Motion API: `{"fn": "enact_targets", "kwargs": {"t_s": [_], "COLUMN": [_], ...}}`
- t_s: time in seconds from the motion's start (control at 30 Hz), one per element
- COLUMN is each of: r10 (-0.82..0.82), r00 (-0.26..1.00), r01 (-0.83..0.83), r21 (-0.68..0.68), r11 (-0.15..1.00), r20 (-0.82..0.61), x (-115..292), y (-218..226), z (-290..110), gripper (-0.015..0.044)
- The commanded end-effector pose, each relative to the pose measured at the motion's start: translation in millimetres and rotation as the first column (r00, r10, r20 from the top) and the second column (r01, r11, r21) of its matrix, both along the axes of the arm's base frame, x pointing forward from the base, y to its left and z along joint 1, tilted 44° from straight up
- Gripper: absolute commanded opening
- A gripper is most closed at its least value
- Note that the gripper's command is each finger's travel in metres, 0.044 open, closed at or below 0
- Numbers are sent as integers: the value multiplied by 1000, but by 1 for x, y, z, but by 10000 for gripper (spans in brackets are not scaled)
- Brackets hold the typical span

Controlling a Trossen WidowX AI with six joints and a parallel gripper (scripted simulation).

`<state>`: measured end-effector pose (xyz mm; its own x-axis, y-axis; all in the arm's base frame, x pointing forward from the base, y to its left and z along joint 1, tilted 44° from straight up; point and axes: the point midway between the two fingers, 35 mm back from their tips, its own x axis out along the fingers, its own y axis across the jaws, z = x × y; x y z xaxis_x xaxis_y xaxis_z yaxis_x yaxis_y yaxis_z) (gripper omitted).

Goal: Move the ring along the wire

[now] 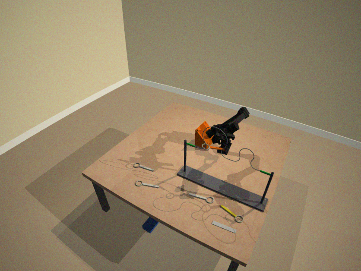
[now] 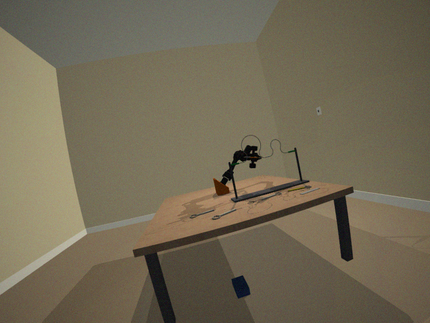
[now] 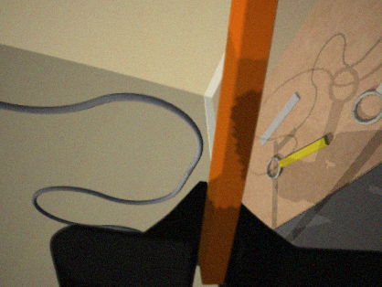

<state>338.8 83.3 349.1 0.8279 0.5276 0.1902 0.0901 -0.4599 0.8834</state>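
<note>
The ring point(image 1: 205, 146) sits on the wire just past the green part point(image 1: 191, 144) point(image 2: 235, 162) by the left post point(image 1: 185, 155) point(image 2: 232, 179). Its orange handle point(image 1: 215, 147) point(image 2: 255, 158) point(image 3: 238, 137) points away from that post. My gripper point(image 1: 224, 149) point(image 2: 251, 159) point(image 3: 208, 189) is shut on the far end of the handle. The thin grey wire point(image 1: 230, 159) point(image 2: 250, 136) point(image 3: 137, 98) makes a big loop above the gripper, then waves over to the green part point(image 1: 264, 172) point(image 2: 290, 151) at the right post point(image 1: 267, 186) point(image 2: 298, 165). I cannot tell if the ring touches the wire.
The posts stand on a dark baseplate point(image 1: 221, 186) point(image 2: 267, 192). Spare grey-handled rings point(image 1: 143, 166) point(image 1: 145, 184) point(image 1: 201, 197), a yellow-handled ring point(image 1: 232, 213) point(image 3: 303, 153) and a grey strip point(image 1: 223, 226) point(image 3: 280, 118) lie on the table. The orange arm base point(image 1: 200, 134) point(image 2: 219, 187) stands behind the left post. A blue block point(image 1: 150, 224) point(image 2: 240, 286) lies on the floor.
</note>
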Motion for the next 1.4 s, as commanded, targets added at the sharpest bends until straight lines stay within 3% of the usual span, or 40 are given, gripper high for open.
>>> {"fn": "enact_targets", "kwargs": {"t_s": [0.0, 0.6, 1.37], "r10": [-18, -109, -94], "r00": [1000, 993, 987], "r01": [18, 113, 160], "r21": [-76, -487, -857], "r11": [997, 866, 490], "r20": [0, 38, 130], "x": [1, 12, 18], "y": [6, 29, 9], "z": [-11, -77, -162], "gripper": [-150, -150, -150]}}
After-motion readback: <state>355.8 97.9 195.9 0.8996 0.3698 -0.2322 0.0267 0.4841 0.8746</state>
